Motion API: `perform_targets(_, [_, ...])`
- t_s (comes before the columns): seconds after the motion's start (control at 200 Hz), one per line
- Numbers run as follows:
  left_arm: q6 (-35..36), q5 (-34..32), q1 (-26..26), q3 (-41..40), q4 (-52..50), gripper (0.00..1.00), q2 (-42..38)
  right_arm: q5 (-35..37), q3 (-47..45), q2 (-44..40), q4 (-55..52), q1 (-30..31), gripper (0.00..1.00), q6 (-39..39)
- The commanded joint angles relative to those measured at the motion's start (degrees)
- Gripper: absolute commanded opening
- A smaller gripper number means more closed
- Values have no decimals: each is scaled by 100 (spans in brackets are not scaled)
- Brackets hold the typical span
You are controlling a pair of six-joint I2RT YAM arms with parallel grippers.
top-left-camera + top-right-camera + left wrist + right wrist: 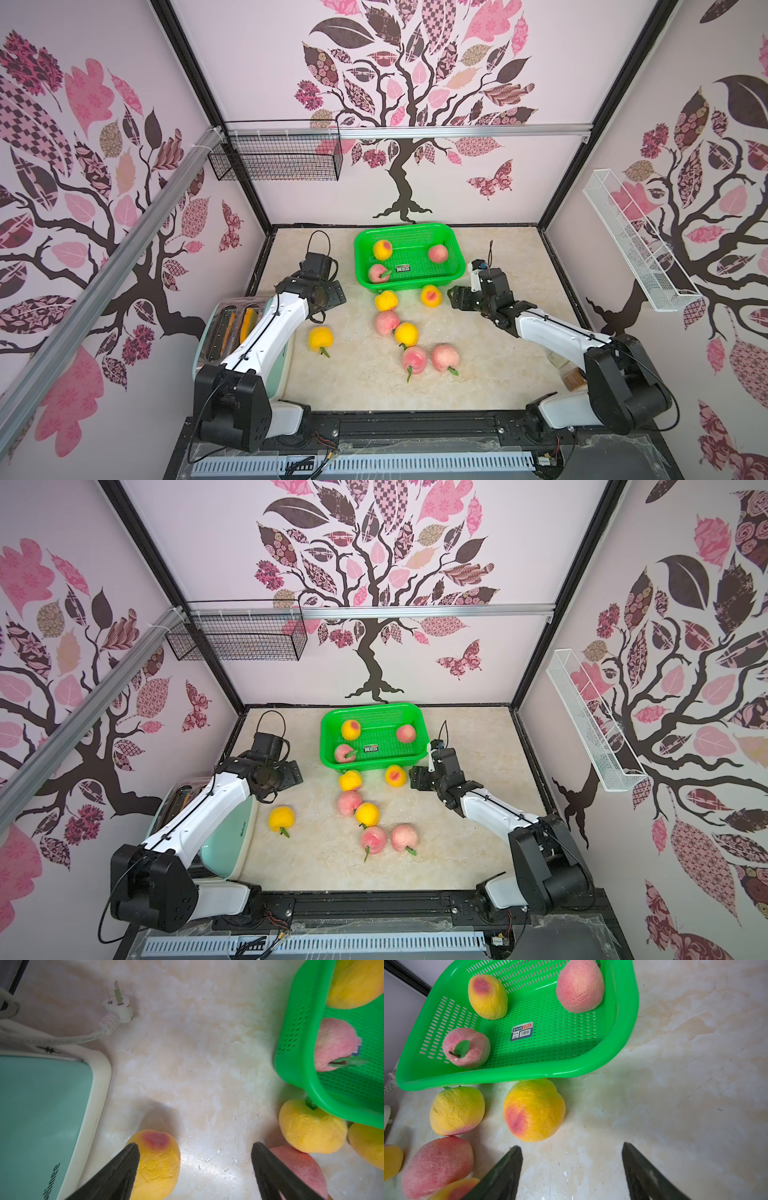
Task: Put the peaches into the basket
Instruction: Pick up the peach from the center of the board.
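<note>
The green basket (455, 266) (415, 712) stands at the back middle of the table and holds three peaches: a yellow one (382, 249) and two pink ones (437, 253) (466, 1047). Several more peaches lie in front of it, among them a red-spotted yellow one (431, 296) (533, 1109) and a lone yellow one (320, 337) (155, 1165). My left gripper (334, 294) (195, 1147) hovers open to the left of the basket, with the lone peach showing beside one finger (124, 1167). My right gripper (454, 297) (572, 1148) is open, just right of the red-spotted peach.
A mint-green toaster (232, 328) (41, 1115) sits under my left arm, its white plug (118, 1007) lying on the table. A black wire basket (276, 156) hangs on the back wall, a white wire rack (636, 245) on the right wall. Small boxes (571, 376) lie near the right arm's base.
</note>
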Motion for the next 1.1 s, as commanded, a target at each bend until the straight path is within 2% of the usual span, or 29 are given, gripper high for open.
perform_targets(0.0, [-382,-199,45,-103,-523,90,-17,-21,142,17,47,46,78,64])
perform_targets(0.325, [-937,-303,56,-394,-877,90,-47,-69,133,-35,47,48,78,76])
perform_targets(0.47, [-1045,-118,80,-703,-744,90,-206,-75,133,-28,51,51,78,83])
perform_targets(0.82, [-999,221,113,-921,-511,91,-299,-91,149,69,78,48,78,85])
perform_targets(1.09, [-804,483,329,-884,-499,91,-165,-110,152,104,99,65,78,100])
